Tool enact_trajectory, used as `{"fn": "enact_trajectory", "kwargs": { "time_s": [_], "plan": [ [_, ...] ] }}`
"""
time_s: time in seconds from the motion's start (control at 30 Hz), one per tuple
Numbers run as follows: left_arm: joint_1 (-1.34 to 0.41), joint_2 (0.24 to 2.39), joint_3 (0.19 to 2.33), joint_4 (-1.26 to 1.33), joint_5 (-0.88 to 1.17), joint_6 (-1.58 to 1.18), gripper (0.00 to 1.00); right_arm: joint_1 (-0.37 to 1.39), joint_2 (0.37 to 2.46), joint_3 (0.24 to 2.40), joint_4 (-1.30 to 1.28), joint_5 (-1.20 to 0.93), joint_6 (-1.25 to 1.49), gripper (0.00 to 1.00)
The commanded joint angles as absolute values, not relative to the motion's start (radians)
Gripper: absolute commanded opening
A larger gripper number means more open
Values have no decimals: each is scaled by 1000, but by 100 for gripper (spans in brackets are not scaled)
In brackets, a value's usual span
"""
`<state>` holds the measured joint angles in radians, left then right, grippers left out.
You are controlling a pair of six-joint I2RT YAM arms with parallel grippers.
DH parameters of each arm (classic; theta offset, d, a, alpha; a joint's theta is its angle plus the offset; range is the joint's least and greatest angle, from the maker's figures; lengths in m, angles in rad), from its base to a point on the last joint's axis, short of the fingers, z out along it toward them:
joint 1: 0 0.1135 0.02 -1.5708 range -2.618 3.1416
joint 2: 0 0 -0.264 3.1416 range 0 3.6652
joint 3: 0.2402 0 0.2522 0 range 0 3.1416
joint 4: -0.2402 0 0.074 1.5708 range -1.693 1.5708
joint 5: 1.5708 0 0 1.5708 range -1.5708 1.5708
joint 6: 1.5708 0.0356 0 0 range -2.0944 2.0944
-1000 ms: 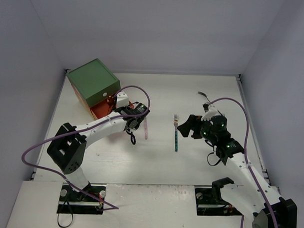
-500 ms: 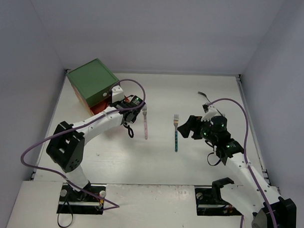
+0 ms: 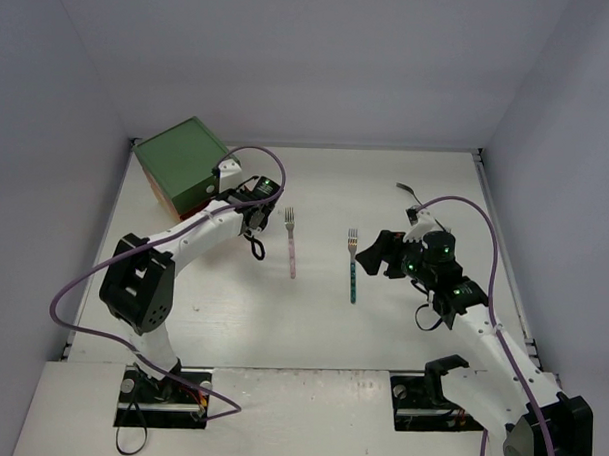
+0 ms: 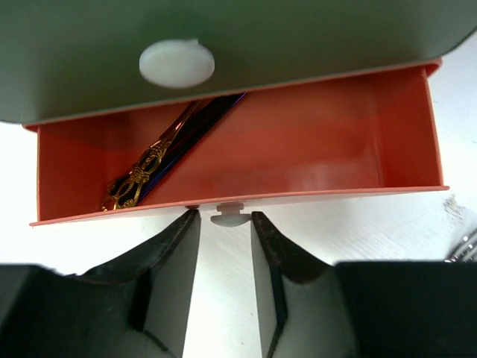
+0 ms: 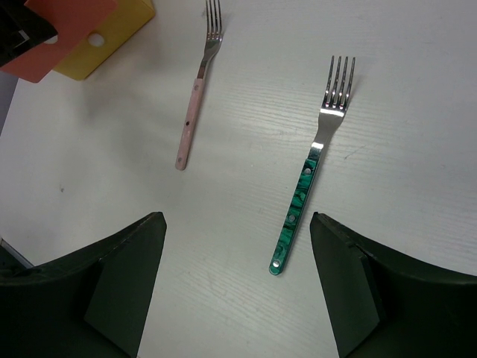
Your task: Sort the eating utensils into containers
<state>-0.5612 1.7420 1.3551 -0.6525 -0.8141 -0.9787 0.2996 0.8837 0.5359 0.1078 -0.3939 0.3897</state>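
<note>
From above, your left arm (image 3: 199, 239) reaches to the green-topped chest (image 3: 182, 159) at the far left of the surface (image 3: 311, 328). Its wrist covers the drawer fronts, so the grip cannot be read there. A dark slim thing (image 3: 406, 192) at the far right is too small to name. The pink-handled fork (image 3: 291, 246) and the teal-handled fork (image 3: 353, 268) lie apart mid-surface.

Left wrist: the left fingers (image 4: 175, 253) are spread, one on either side of the white knob (image 4: 229, 217) of the orange-red drawer (image 4: 298, 156); whether they touch it you cannot tell. That drawer stands pulled out beneath the green drawer (image 4: 298, 37). A gold utensil (image 4: 145, 168) and a dark blue-purple one (image 4: 201, 127) lie slantwise inside, upper ends hidden. Something silver (image 4: 466, 246) is cut off at the right edge.

Right wrist: the right fingers (image 5: 123, 283) are spread wide, holding nothing. Both forks lie beyond them, and only a corner of the yellow drawer (image 5: 112, 41) shows
</note>
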Motion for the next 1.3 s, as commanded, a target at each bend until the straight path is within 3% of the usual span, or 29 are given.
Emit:
{"fn": "enact_trajectory", "kwargs": {
  "time_s": [0.0, 0.23, 0.5, 0.7, 1.27],
  "plan": [
    [-526, 1739, 1422, -647, -874, -914, 35, 291, 896, 535, 173, -413, 375, 75],
    [-494, 1741, 1416, -592, -859, -857, 46, 290, 899, 531, 173, -414, 373, 75],
    [-472, 1733, 1396, -484, -850, -762, 48, 288, 912, 529, 175, -414, 370, 75],
    [-464, 1729, 1360, -397, -841, -700, 56, 287, 922, 529, 173, -414, 371, 75],
    [-467, 1688, 1308, -355, -797, -699, 67, 283, 933, 532, 172, -425, 373, 75]
  ]
}}
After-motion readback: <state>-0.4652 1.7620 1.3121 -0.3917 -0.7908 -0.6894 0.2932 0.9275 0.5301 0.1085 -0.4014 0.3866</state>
